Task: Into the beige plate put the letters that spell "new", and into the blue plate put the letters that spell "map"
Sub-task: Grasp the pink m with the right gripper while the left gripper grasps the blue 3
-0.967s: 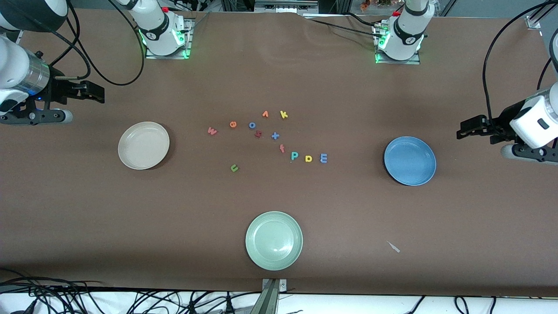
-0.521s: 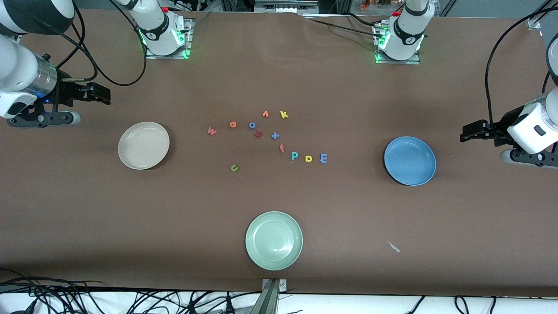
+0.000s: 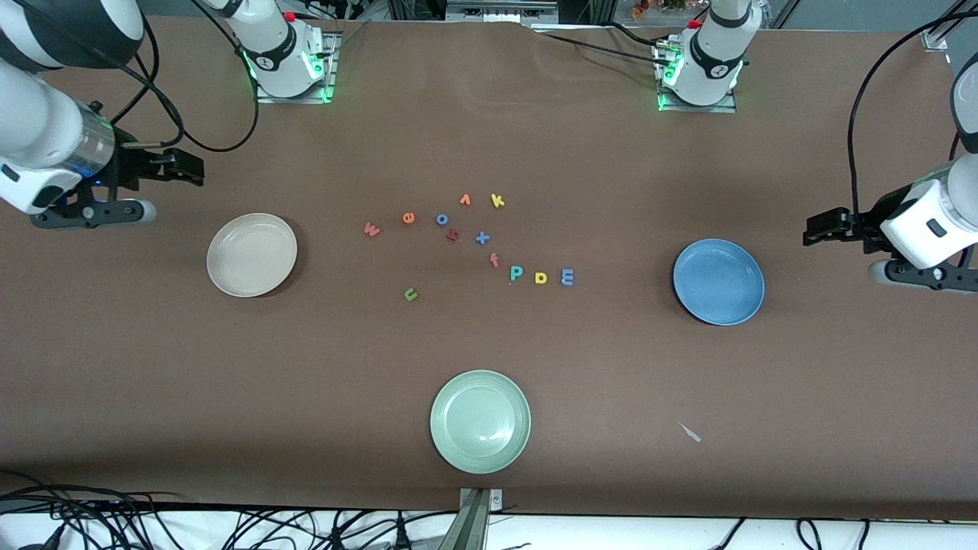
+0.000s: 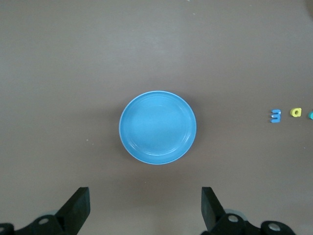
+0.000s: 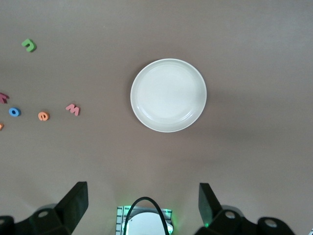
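so nothing is picked up yet: both plates lie bare and all six letters sit mid-table. the right pincer [image 3: 183, 169] hangs wide and empty just outside the beige plate [image 3: 251, 254], and the w [image 3: 371, 229], e [image 3: 409, 218] and n [image 3: 411, 294] lie past that plate from it, w closest. the left pincer [image 3: 821, 227], also wide and empty, hangs beside the blue plate [image 3: 718, 281]; m [image 3: 567, 276], a [image 3: 541, 277], p [image 3: 516, 273] run in a row past it, m first. each arm is nearer its own word.

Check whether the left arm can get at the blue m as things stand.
Probably yes: the left pincer is open over bare table by the blue plate, and the blue m lies flat beside the yellow a, its plate-facing side uncrowded.
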Robot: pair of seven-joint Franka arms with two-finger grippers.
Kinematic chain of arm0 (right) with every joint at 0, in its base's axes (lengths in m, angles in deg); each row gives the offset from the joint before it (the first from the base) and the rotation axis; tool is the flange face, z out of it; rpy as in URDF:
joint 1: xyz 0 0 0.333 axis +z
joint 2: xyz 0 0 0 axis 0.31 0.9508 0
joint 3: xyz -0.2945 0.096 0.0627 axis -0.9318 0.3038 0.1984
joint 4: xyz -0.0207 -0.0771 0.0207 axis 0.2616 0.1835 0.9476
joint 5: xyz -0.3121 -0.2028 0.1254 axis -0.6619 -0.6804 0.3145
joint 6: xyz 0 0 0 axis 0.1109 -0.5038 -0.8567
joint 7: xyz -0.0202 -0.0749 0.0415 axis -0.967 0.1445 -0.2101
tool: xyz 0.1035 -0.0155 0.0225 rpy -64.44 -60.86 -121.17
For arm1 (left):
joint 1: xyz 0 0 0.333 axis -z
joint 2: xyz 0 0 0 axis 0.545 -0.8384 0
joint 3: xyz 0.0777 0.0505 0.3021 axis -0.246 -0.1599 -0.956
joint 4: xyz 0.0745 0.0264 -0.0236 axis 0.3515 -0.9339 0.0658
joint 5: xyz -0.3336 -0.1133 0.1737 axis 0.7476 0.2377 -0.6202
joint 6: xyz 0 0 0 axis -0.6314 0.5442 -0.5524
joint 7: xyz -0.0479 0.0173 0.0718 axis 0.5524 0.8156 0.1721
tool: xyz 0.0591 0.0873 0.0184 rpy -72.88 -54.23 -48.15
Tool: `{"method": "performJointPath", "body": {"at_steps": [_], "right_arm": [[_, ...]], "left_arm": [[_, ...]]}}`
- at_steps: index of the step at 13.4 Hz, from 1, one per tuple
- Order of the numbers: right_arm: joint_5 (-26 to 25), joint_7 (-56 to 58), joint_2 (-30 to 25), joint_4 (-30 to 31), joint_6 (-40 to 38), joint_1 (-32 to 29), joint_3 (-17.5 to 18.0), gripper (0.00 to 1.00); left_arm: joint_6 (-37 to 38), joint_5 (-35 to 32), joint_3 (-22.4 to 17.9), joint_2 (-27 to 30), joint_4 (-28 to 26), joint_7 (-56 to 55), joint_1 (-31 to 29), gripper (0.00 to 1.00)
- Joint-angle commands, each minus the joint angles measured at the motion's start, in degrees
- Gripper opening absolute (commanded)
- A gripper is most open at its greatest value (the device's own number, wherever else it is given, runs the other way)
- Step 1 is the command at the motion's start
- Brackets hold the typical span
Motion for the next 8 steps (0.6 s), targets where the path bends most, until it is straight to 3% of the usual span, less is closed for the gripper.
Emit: {"method": "performJointPath", "body": {"at_steps": [1, 5, 8], "right_arm": [[0.76, 0.76, 2.62, -0.51, 0.48, 0.86, 0.04, 1.00], [2.17, 0.76, 4.29, 0.62, 4.69, 5.41, 0.39, 1.00], [2.17, 0.94, 4.30, 7.80, 14.24, 7.36, 1.96, 1.00]], "left_arm": [[0.72, -2.00, 0.29, -1.25, 0.39, 1.10, 3.21, 1.00], [-0.07, -1.74, 0.64, -6.24, 0.74, 1.01, 12.42, 1.00], [-6.12, -1.83, 0.56, -10.38, 0.74, 0.22, 20.16, 1.00]]}}
